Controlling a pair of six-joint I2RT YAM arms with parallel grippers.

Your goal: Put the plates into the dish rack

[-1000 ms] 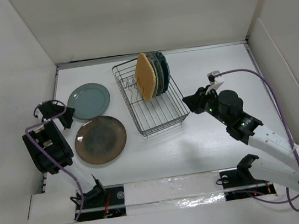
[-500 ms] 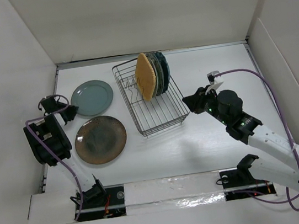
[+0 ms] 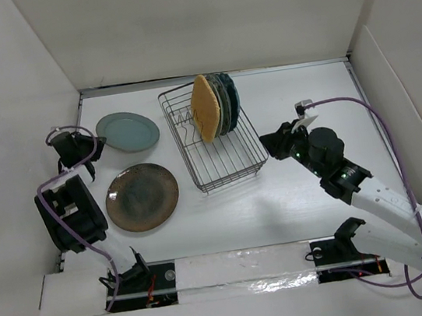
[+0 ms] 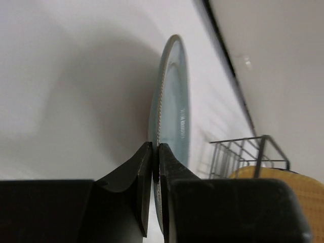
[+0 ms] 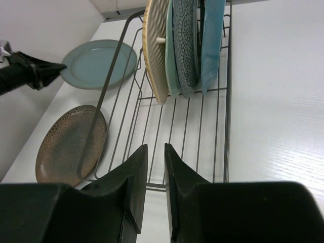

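My left gripper (image 3: 96, 143) is shut on the left rim of the grey-green plate (image 3: 130, 131), which tilts with its gripped edge raised off the table. In the left wrist view the plate (image 4: 174, 101) is edge-on and its rim is pinched between my left gripper (image 4: 156, 150) jaws. The large brown plate (image 3: 142, 197) lies flat in front of it. The wire dish rack (image 3: 232, 167) holds a tan plate (image 3: 206, 108) and several blue and teal plates (image 3: 226, 101) upright at its far end. My right gripper (image 3: 269, 143) hovers at the rack's right side, jaws narrowly open and holding nothing (image 5: 156, 150).
White walls close in the table on the left, back and right. The left arm stands close to the left wall (image 3: 14, 154). The right wrist view looks down on the rack's (image 5: 228, 101) near half, which has bare wires, with the brown plate (image 5: 71, 142) beyond.
The left gripper closed on the grey-green plate's rim and rose. The plate tipped up and shifted slightly toward the back. The right arm barely moved.
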